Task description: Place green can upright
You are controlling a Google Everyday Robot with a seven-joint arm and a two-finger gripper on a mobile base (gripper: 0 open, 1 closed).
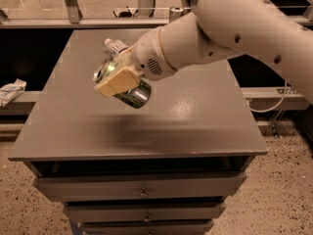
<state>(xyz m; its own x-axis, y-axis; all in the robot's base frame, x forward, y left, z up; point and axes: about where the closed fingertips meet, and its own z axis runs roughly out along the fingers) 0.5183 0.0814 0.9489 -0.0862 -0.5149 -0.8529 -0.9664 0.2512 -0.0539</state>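
The green can (134,96) is held in the air above the grey cabinet top (195,116), tilted on its side with its silver top (101,72) facing left and up. My gripper (119,82) is shut on the green can, one tan finger pad (116,81) lying across its front. The big white arm reaches in from the upper right. A dark shadow lies on the top below the can.
A clear plastic bottle with a white label (116,46) lies on the cabinet top behind the gripper, partly hidden. A silver can (175,12) stands at the far back edge. Drawers (142,187) front the cabinet. A crumpled cloth (11,90) lies on the left ledge.
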